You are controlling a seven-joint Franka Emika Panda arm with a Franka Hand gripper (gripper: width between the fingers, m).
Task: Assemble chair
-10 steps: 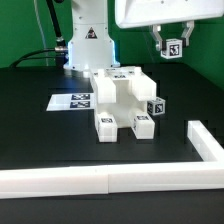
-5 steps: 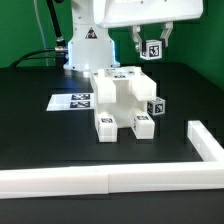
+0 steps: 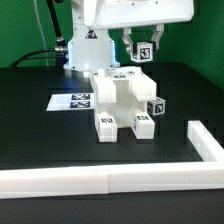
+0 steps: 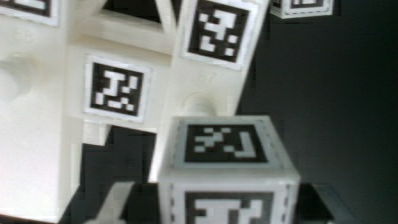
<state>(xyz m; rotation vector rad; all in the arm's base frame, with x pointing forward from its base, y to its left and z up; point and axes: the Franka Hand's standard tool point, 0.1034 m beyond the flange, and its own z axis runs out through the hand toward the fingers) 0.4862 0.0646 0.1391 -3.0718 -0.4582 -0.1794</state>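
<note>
Noting the claw (image 3: 141, 50) in the air above the chair (image 3: 120, 100), over its rear part and slightly toward the exterior view's right. Set narrow and clamped on a small white cube (image 3: 143, 53), one finger on each side, with a black-and-white tag facing the exterior camera. Held clear of the chair, with open space between the cube and the chair's top.

Found the chair itself on the black table (image 3: 40, 140), near the middle. Partly built: a chunky white block body with tags on its upper faces. Two low blocks stick out in front, each with a tag. Another tagged cube sits against its side on the exterior view's right. Cannot tell from these views how the pieces lock together.

Placed around the chair:
- marker board (image 3: 68, 101) flat on the table just beside it on the exterior view's left, with the board's near end hidden behind the chair body
- robot base (image 3: 88, 50) behind it, with cables trailing off toward the exterior view's left
- long white rail (image 3: 100, 180) across the front, well apart from the chair, with a further stretch off toward the exterior view's right

Seen through the wrist camera: the held cube (image 4: 222, 165) close up, with tags on two visible faces. Beyond it, the chair's white surfaces carry several more tags, all slightly blurred.
</note>
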